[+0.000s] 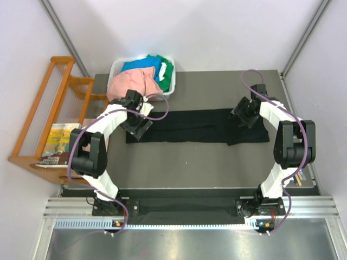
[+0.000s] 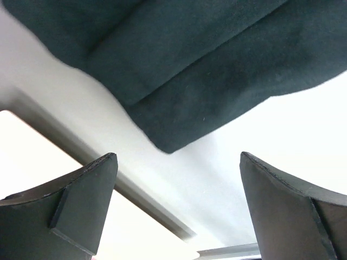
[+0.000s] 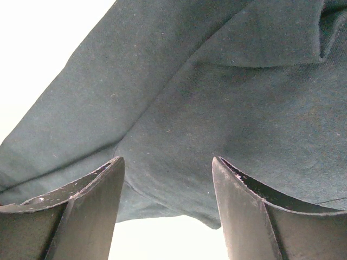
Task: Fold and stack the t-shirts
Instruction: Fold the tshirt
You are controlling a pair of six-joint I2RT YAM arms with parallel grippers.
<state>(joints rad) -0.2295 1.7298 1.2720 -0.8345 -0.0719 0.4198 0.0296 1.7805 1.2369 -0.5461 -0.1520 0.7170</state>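
Centrally, a black t-shirt [image 1: 184, 125] lies as a long strip; left gripper [image 2: 178, 156] and right gripper [image 3: 168, 160] hang released at its ends.

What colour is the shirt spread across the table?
The shirt is black; clearest in the top external view.

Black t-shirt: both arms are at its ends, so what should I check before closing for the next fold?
1. Left tool open and empty: ok.
2. Right tool open and empty: ok.
3. Black t-shirt folded into one strip across the table: ok.
4. Right tool over cloth: ok, cloth fills its view.
5. Left tool over cloth: ok, the shirt's end shows ahead of it.
6. Height of either tool above the cloth: cannot tell.
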